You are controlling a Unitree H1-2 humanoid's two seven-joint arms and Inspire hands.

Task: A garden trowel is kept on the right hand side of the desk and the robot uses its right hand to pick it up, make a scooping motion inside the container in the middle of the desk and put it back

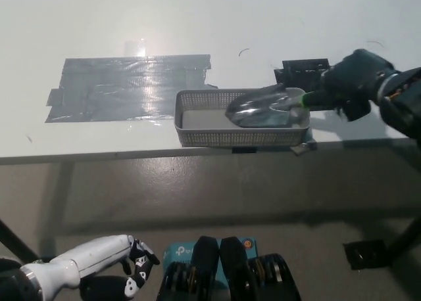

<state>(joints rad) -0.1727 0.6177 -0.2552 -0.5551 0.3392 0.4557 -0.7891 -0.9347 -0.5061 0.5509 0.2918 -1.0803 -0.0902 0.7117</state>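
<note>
On the right, the black right hand (352, 84) gripped the garden trowel (263, 108), its blade inside the mesh container (197, 135) at the front edge of the tabletop (99, 25), which extended well beyond. The left hand (99, 265) rested low; its grasp was empty.

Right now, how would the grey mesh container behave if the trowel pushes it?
Grey mesh container looks thin-walled, probably light, so likely slides easily. It sits by the white desk's front edge, so it might tip off.
</note>
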